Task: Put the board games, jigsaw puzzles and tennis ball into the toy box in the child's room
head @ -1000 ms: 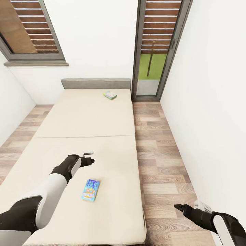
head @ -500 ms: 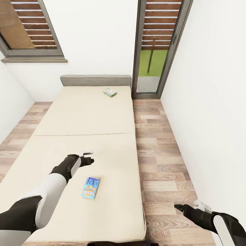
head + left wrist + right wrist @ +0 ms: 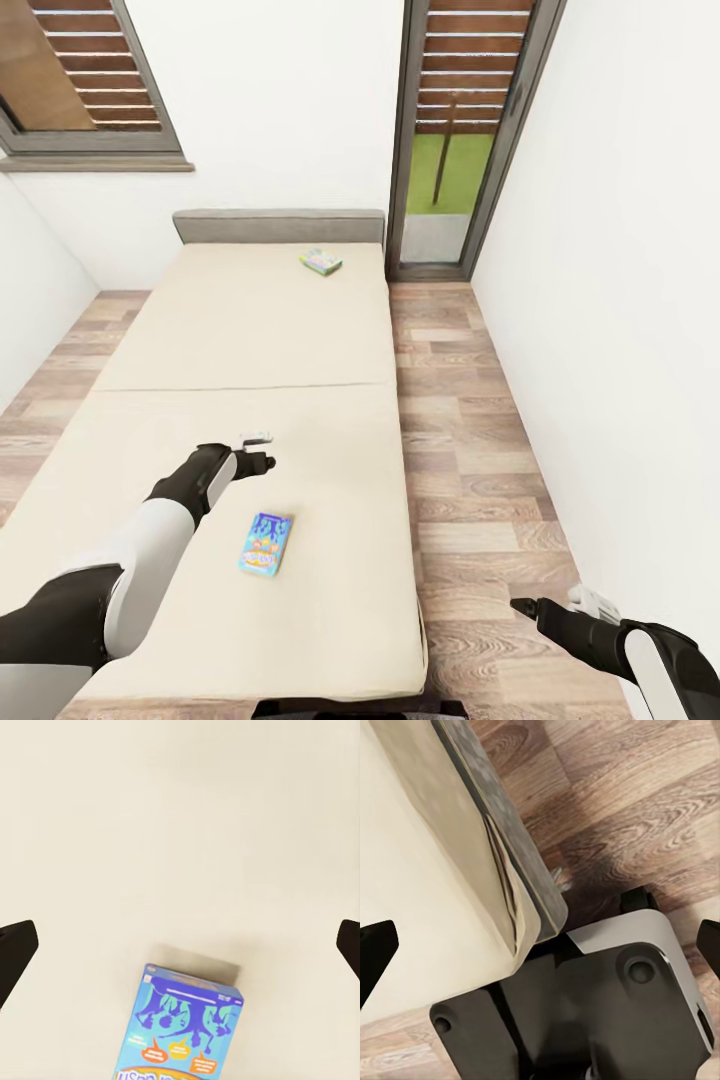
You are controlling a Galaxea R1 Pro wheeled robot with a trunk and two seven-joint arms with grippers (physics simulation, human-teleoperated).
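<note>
From the head camera I looked down the length of the bed (image 3: pixel 250 330), its beige mattress running away to a grey headboard (image 3: pixel 278 226) against the white far wall. The blue board game (image 3: pixel 265 544) lay flat on the near half of the mattress, inboard of the right edge with bare mattress on every side. A second board game (image 3: pixel 321 262), yellow-green, lay near the headboard toward the far right corner. My left gripper (image 3: pixel 254 452) hung over the mattress just beyond the blue box and apart from it; in the left wrist view its dark fingertips (image 3: pixel 15 952) sat at opposite borders of the frame, spread wide with nothing between them, and the blue box (image 3: pixel 184 1027) lay below on the plain sheet. My right gripper (image 3: pixel 524 607) was held low over the wood-plank floor (image 3: pixel 470 450) beside the bed's right edge; the right wrist view showed its fingertips (image 3: pixel 375 952) likewise far apart and empty, above the bed's near corner (image 3: pixel 510 907) and the robot's dark base (image 3: pixel 585 1020). An open strip of floor ran between the bed's right edge and the right wall (image 3: pixel 620 300), up to the tall dark-framed window (image 3: pixel 455 130). A narrower strip of floor showed along the bed's left side.
</note>
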